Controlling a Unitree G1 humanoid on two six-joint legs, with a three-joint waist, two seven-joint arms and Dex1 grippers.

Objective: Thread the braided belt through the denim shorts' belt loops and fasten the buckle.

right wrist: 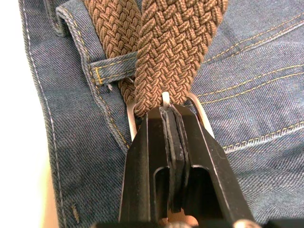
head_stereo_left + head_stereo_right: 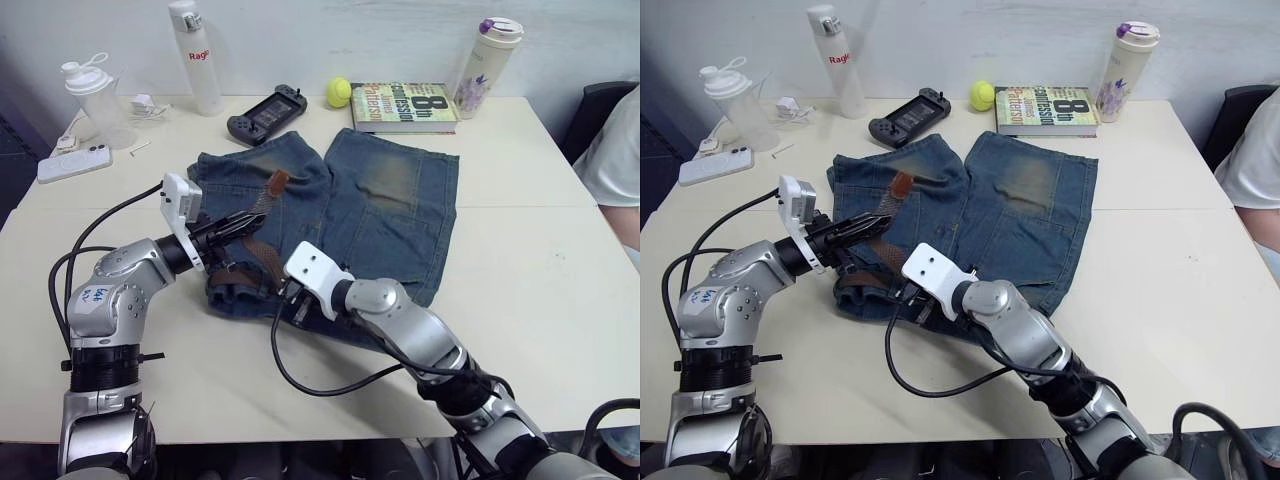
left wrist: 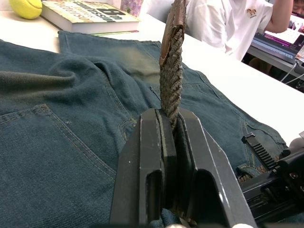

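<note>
While clamped on the braided belt (image 3: 171, 71) — left gripper (image 3: 172, 124) at its tail, right gripper (image 1: 172, 118) shut at the buckle (image 1: 164, 102) — strap ran lengthwise ahead of both.

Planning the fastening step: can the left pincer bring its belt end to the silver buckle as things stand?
Probably yes. The left pincer is shut on the brown braided belt's tail, close beside the right pincer, shut at the silver metal buckle; nothing lies between them.

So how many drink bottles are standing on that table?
3, all along the far edge: a clear shaker at the left, a tall white bottle beside it, and a flowered tumbler right of the book.
</note>
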